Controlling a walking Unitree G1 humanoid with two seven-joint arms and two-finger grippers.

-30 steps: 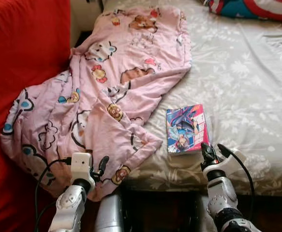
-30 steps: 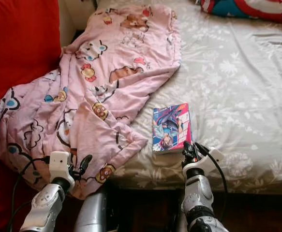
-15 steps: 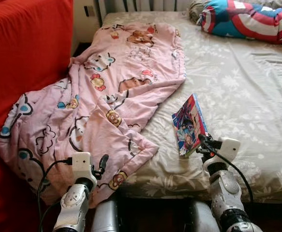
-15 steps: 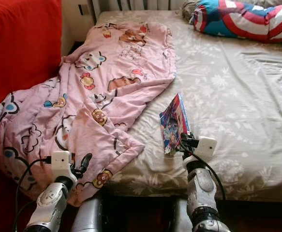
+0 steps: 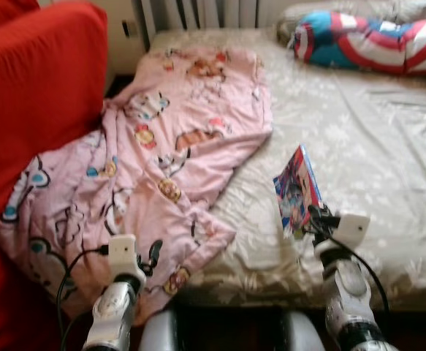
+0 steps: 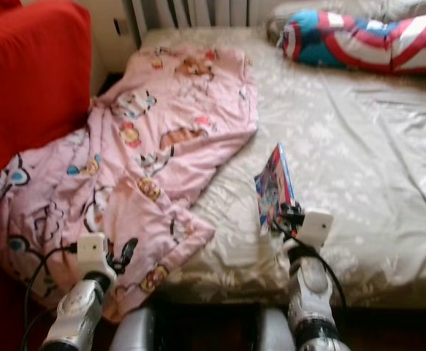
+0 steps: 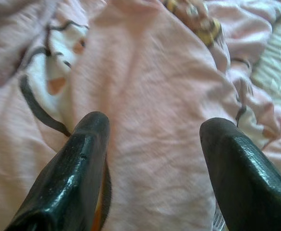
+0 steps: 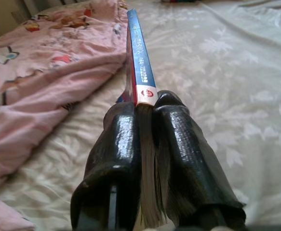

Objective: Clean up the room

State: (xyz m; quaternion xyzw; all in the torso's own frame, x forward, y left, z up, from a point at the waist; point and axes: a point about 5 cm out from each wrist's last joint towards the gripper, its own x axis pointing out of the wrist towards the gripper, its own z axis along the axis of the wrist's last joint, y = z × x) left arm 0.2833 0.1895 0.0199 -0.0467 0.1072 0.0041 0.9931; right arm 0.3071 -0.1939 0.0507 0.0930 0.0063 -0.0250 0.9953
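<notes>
A colourful comic book (image 5: 297, 189) stands on edge, lifted off the grey floral bed (image 5: 373, 139), with my right gripper (image 5: 313, 216) shut on its lower corner. In the right wrist view the book's blue spine (image 8: 139, 57) runs out from between the two black fingers (image 8: 116, 159). A pink cartoon blanket (image 5: 161, 146) lies crumpled over the bed's left side. My left gripper (image 5: 154, 252) hovers open just above the blanket's near hem, and the left wrist view has pink cloth (image 7: 150, 120) between its spread fingers (image 7: 77, 163).
A red sofa (image 5: 30, 95) rises along the left, touching the blanket. A red, white and blue pillow (image 5: 366, 44) lies at the bed's far right by a curtain (image 5: 198, 13). The bed's right half is bare sheet.
The right gripper has closed on the book and raised it from flat on the bed to standing on edge. The camera has tipped up, bringing in the pillow and curtain.
</notes>
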